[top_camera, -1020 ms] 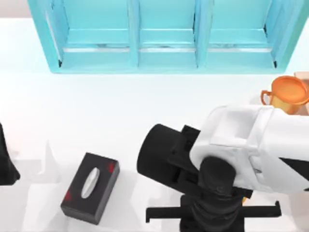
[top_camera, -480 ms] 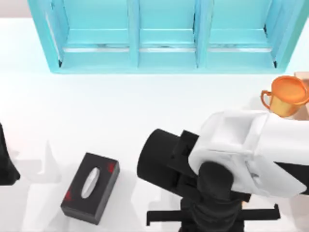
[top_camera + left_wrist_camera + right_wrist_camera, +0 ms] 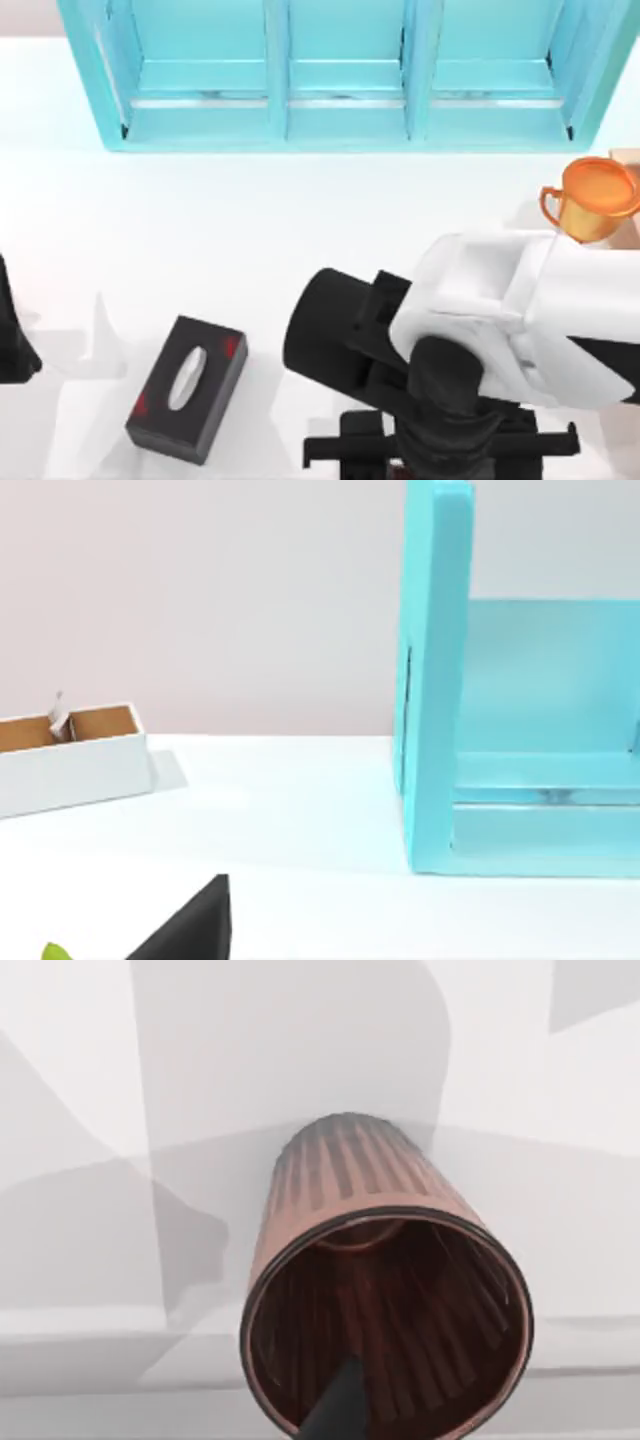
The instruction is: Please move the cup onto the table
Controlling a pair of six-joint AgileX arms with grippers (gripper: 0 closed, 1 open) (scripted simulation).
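Observation:
The cup [image 3: 385,1290] is a brown ribbed tumbler, upright with its mouth open toward the right wrist camera and the white table [image 3: 250,1050] under it. Whether its base touches the table I cannot tell. My right gripper [image 3: 340,1410] is right at the cup's mouth, and a dark part of it reaches inside the rim. In the top view the right gripper [image 3: 440,462] is at the front edge, right of centre, under the bulky white and black arm, which hides the cup. The table [image 3: 250,220] spreads across the whole view. My left arm [image 3: 10,330] is parked at the left edge.
A turquoise shelved cabinet [image 3: 340,80] lines the back. A black tissue box [image 3: 188,388] lies front left. An orange handled mug [image 3: 592,195] stands at the right edge beside a tan block [image 3: 627,160]. The left wrist view shows the cabinet's side [image 3: 435,680] and a white open box [image 3: 70,765].
My right arm has shifted a little toward the front edge of the table. The tissue box, the orange mug and the left arm have stayed where they were.

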